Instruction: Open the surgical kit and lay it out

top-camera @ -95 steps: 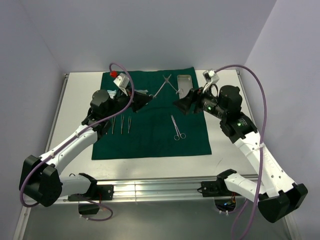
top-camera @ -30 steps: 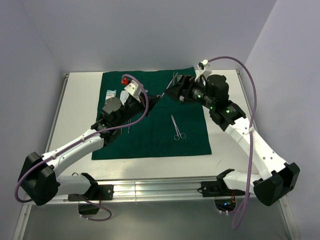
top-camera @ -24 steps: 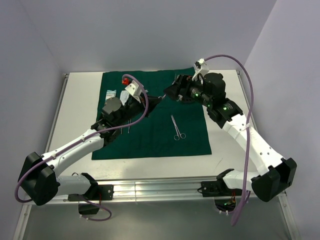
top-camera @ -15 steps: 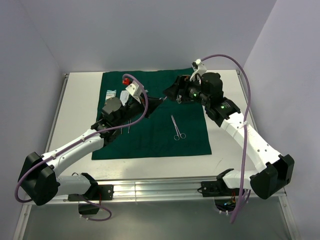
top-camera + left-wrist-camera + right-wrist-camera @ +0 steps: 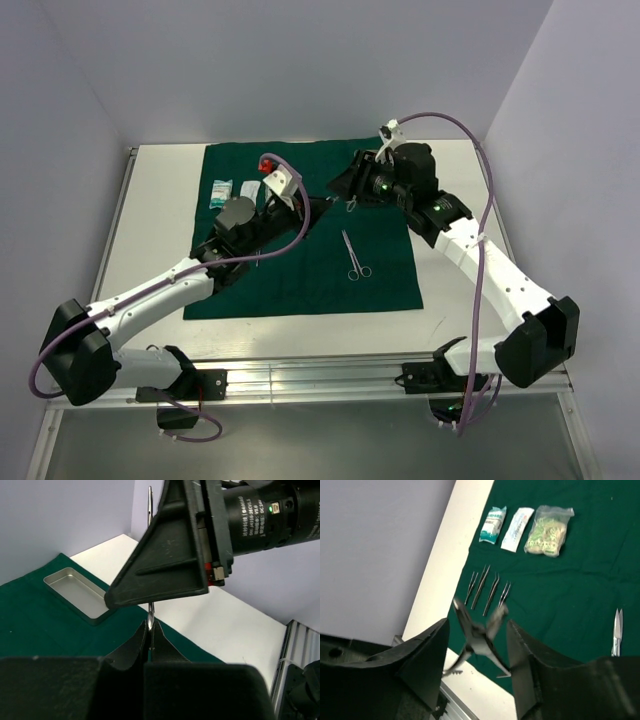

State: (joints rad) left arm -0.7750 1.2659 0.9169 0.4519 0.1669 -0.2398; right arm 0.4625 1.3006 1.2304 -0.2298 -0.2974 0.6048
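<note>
Dark green cloth wrap [image 5: 300,285] spread flat on the table [image 5: 155,200]; the steel tray [image 5: 75,592] lies on it, three pale packets [image 5: 517,521] at its 11 o'clock corner, scissors [image 5: 352,255] toward 4 o'clock. Above the cloth, 1 o'clock of centre, the left gripper [image 5: 150,632] is pinched tight on the tip of a slim steel clamp [image 5: 480,636]; the right gripper [image 5: 477,625] has its fingers apart, one either side of it.

Matt green cloth [image 5: 300,280], shiny steel tray [image 5: 75,590]
</note>
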